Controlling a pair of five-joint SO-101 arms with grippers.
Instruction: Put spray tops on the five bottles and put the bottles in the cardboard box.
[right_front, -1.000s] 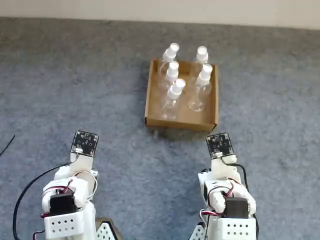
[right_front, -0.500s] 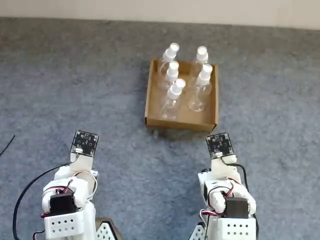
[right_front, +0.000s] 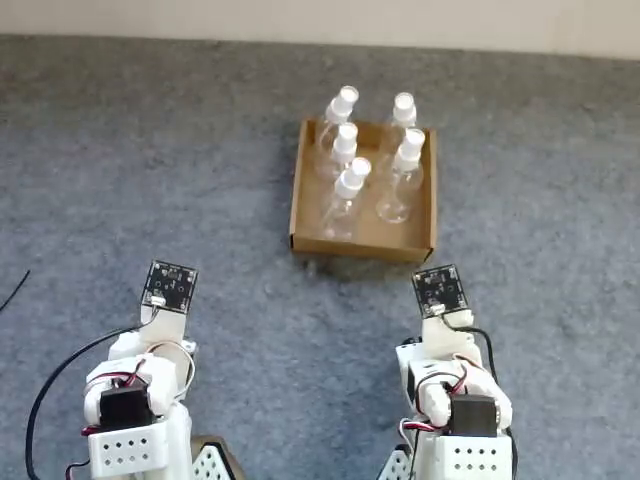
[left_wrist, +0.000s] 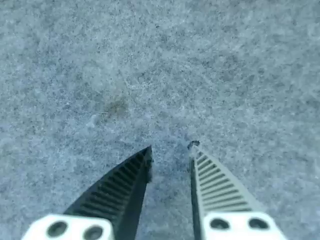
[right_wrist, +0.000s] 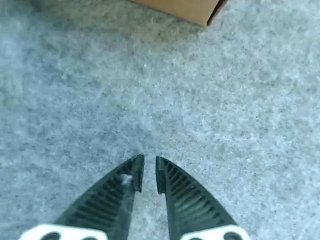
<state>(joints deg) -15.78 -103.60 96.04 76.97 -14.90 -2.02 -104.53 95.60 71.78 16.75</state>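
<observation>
Several clear bottles (right_front: 345, 190) with white spray tops (right_front: 352, 178) stand upright inside the cardboard box (right_front: 297, 195) at the middle back of the grey carpet. Both arms sit pulled back at the near edge, well short of the box. Over bare carpet, my left gripper (left_wrist: 171, 146) is a little open with nothing between its fingers. My right gripper (right_wrist: 149, 158) is shut and empty above the carpet, and a corner of the cardboard box (right_wrist: 185, 9) lies just ahead of it.
Grey carpet (right_front: 150, 170) spreads on all sides of the box. A thin black cable (right_front: 12, 290) pokes in at the left edge. A pale wall strip (right_front: 320, 20) runs along the back.
</observation>
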